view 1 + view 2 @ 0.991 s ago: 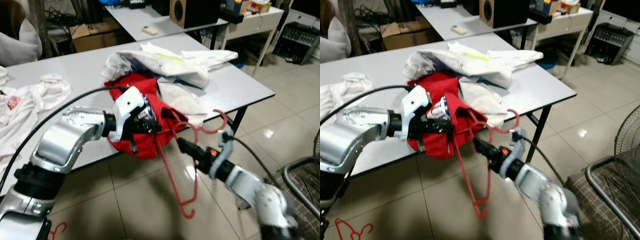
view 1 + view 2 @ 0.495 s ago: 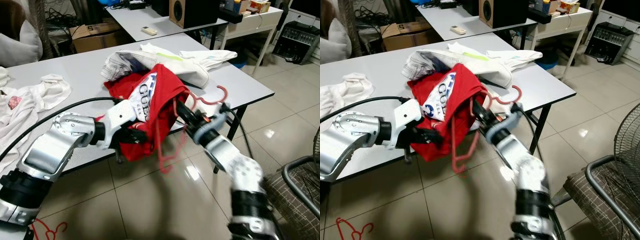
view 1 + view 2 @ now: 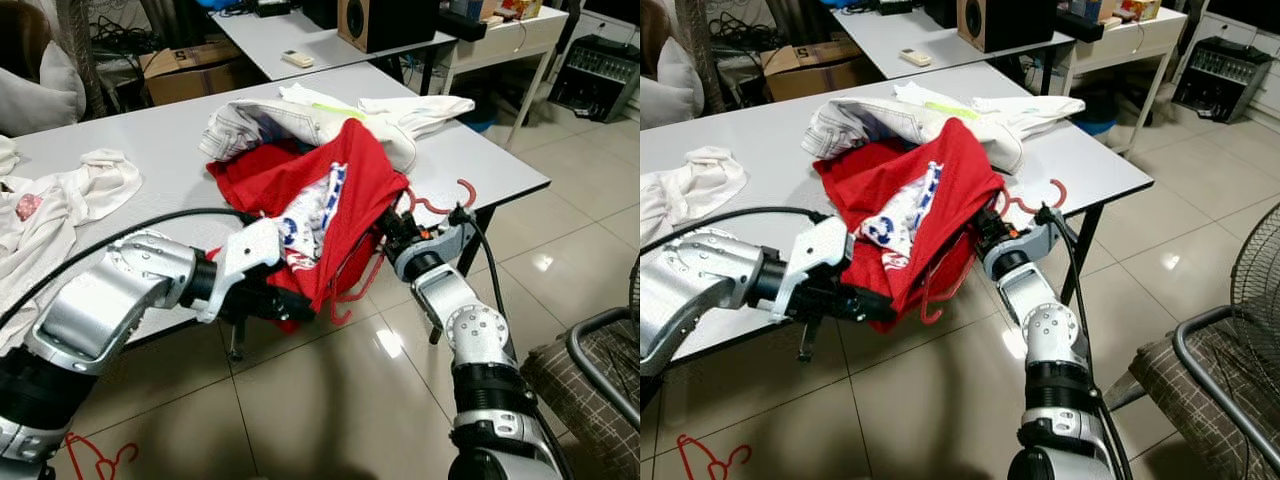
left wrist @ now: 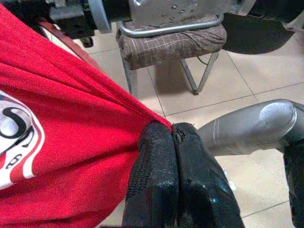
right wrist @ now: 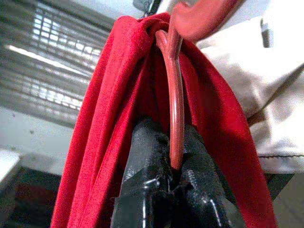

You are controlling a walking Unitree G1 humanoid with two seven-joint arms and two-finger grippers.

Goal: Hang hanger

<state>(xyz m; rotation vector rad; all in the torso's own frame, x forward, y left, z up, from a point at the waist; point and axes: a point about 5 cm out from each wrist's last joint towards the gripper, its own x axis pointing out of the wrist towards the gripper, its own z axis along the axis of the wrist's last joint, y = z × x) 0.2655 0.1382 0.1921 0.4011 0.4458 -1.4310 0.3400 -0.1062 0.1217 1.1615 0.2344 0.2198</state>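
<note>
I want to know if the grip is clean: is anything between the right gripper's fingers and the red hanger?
Nothing visible. The right gripper is shut directly on the red hanger, with the red shirt draped beside it, not between. The left gripper pinches the shirt's edge.

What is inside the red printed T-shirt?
A red wire hanger, clamped by the right gripper; its hook pokes out. The red printed T-shirt covers part of the hanger.

You see the left gripper (image 3: 283,303) pinching the red shirt (image 3: 330,215) low at the table (image 3: 170,140) edge, while the right gripper (image 3: 388,228) holds the red hanger (image 3: 440,205) inside it.
</note>
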